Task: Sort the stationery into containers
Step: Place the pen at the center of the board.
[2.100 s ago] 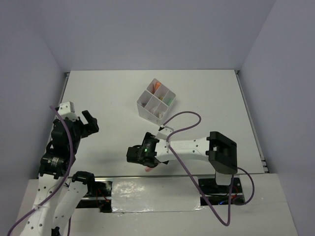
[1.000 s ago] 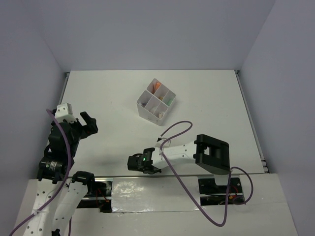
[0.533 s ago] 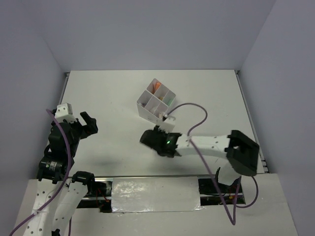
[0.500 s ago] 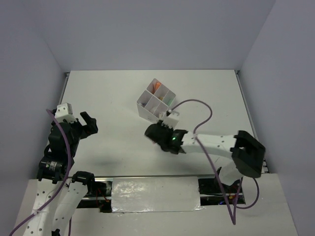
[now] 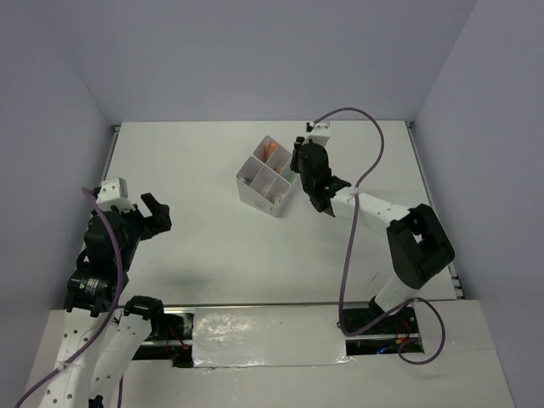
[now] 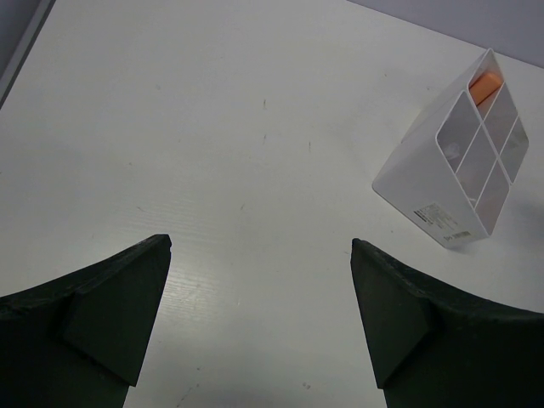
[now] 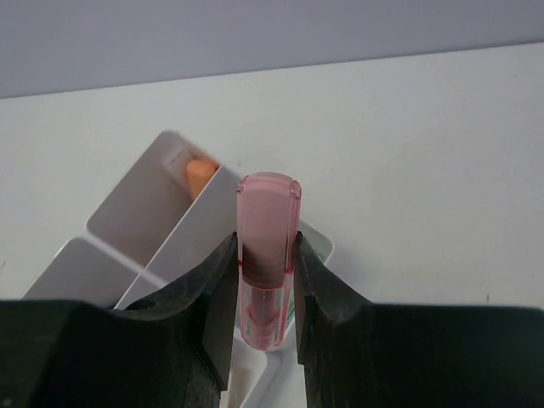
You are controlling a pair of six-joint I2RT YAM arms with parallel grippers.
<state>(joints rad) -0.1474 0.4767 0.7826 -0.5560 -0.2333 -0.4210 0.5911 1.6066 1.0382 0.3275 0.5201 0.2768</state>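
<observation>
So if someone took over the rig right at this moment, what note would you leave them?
Hands: the left gripper is open and empty, hovering over the table to the left of the box. The right gripper is shut on the pink marker, above the right side of the divided box.
Done: an orange item sits in the far compartment. The other compartments hold small things I cannot make out.
Left: release the pink marker into a compartment. No other loose stationery shows in these views.
</observation>
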